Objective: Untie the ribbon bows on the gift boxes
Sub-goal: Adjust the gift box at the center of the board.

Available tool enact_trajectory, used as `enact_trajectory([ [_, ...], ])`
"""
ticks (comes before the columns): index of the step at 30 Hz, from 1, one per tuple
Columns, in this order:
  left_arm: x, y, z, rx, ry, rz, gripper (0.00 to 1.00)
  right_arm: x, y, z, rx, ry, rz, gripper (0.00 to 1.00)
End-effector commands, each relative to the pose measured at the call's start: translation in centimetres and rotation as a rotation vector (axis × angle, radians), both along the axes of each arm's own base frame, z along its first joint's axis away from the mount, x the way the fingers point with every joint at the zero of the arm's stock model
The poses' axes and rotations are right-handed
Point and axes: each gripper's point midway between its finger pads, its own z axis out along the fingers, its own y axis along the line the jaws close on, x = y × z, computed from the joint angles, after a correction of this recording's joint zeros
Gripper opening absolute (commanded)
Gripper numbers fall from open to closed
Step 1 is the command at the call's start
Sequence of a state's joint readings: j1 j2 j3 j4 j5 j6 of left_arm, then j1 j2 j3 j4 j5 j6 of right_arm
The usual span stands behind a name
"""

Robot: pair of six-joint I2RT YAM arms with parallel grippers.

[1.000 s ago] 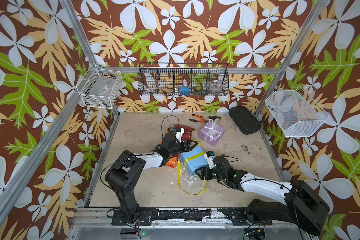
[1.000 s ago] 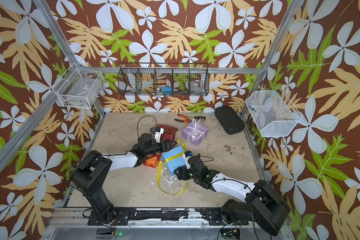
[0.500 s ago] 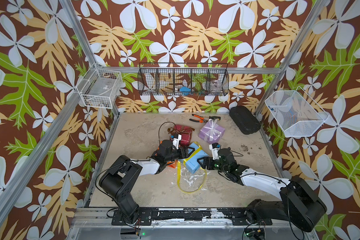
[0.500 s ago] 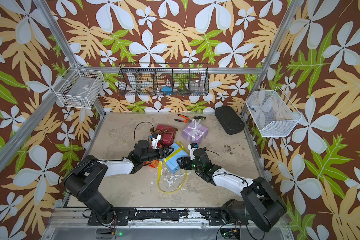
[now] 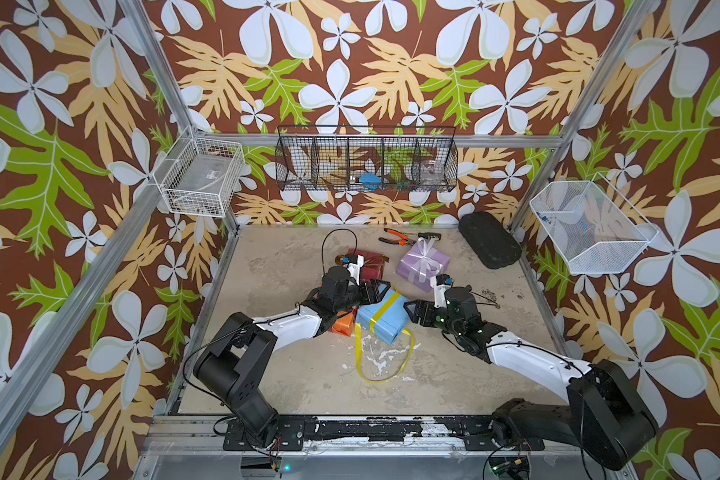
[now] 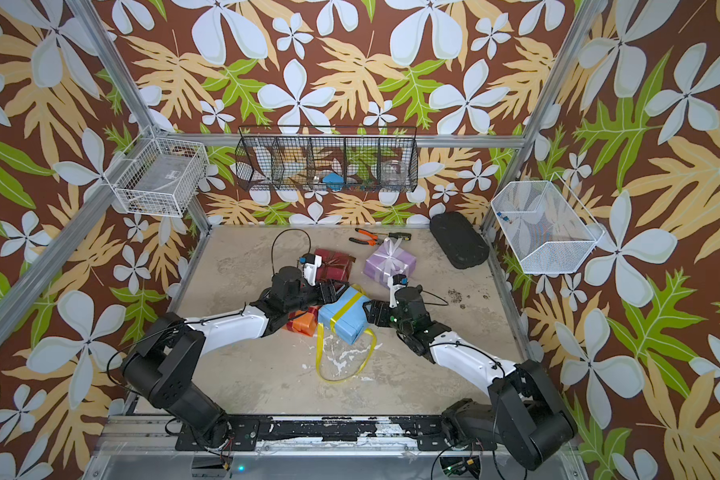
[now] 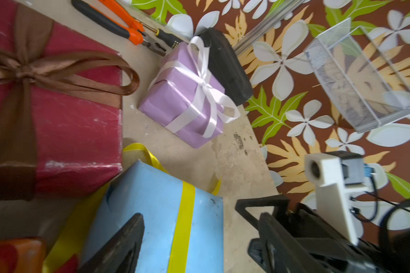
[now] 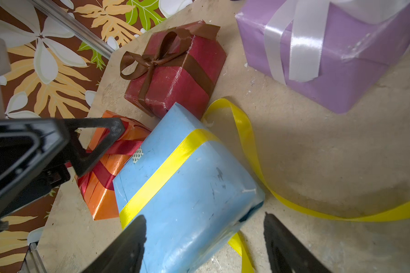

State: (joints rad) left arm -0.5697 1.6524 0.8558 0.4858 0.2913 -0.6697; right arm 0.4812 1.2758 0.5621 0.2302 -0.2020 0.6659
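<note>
Swung up beside the light blue box [image 5: 385, 318], our right tool [image 5: 412, 315] and left tool [image 5: 375, 293] gape wide, empty; we judge the yellow ribbon [image 8: 245, 137] undone.

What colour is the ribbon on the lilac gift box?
White; the ribbon shows best in the left wrist view.

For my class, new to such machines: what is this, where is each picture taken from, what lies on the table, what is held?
Two robot arms with two-finger grippers. Two pictures look down from overhead; two come from wrist cameras. On the table lie a light blue box, an orange box, a dark red box, a lilac box, pliers and a black case. The yellow ribbon trails loose. The left gripper and right gripper flank the light blue box, open, gripping nothing.
</note>
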Motion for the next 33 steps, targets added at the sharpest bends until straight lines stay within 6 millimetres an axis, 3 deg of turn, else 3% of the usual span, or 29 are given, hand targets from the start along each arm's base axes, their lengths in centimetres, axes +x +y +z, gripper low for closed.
enact_trajectory([
  [1,1.0,1.2,-2.3,0.132,-0.007,0.051,0.79,-0.7,-0.1,-0.7,-0.017,0.017,0.019,0.79],
  [7,1.3,0.8,-4.7,0.169,0.044,0.034,0.79,-1.6,0.0,-1.4,-0.004,0.031,0.044,0.79],
  [12,-0.9,-0.5,-5.7,0.122,0.122,-0.039,0.78,-1.8,-0.3,-1.6,-0.023,0.027,0.041,0.79],
  [16,-3.9,-1.7,-5.2,0.031,0.167,-0.085,0.78,-1.0,-1.3,-1.1,-0.097,0.015,0.003,0.80],
  [21,-5.5,-1.1,-5.1,0.026,0.172,-0.062,0.78,0.2,-2.7,0.4,-0.218,-0.007,-0.041,0.88],
  [24,-6.2,-1.2,-4.7,0.007,0.179,-0.081,0.78,0.1,-2.3,1.2,-0.209,-0.013,-0.018,0.88],
  [26,-7.2,-1.6,-4.5,-0.015,0.188,-0.103,0.78,-0.1,-1.8,1.6,-0.182,-0.013,0.007,1.00],
  [31,-9.8,-2.7,-3.6,-0.069,0.202,-0.155,0.78,-1.0,-1.0,1.9,-0.157,0.032,0.061,1.00],
  [33,-10.9,-3.1,-3.6,-0.087,0.210,-0.175,0.78,-1.7,-0.4,2.3,-0.135,0.037,0.104,0.93],
])
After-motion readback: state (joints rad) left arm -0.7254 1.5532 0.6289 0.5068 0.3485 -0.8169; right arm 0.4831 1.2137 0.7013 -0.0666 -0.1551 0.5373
